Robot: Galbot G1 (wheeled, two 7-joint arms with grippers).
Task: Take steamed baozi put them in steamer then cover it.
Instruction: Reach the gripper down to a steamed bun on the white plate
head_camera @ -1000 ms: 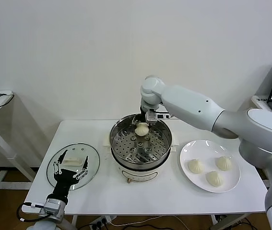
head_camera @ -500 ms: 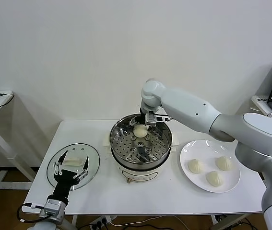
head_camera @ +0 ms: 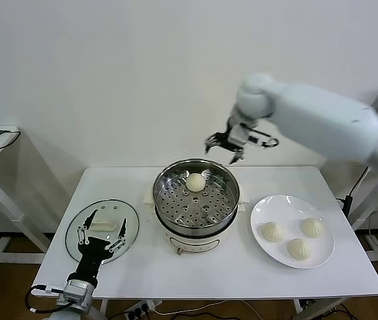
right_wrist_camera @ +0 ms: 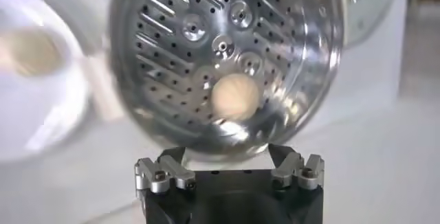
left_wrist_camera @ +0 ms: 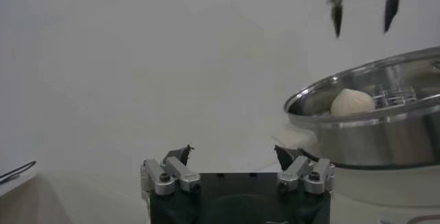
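**One bun in, three to go**

Left gripper (head_camera: 99,235) spread, idle over glass lid (head_camera: 129,220). Steamer (head_camera: 225,175) holds one baozi (head_camera: 196,181). Right gripper (head_camera: 233,145) spread, empty, above the steamer's far rim. Plate (head_camera: 261,208) carries three buns (head_camera: 298,237); lid unplaced.

A white table (head_camera: 242,280) is standing against the wall, carrying three things. The steamer (head_camera: 196,230) is sitting at its middle on a white base. Left of the steamer, a glass lid (head_camera: 102,230) is lying flat near the left edge. Right of the steamer, a white plate (head_camera: 262,243) is resting just beside it, apart from the steel wall.
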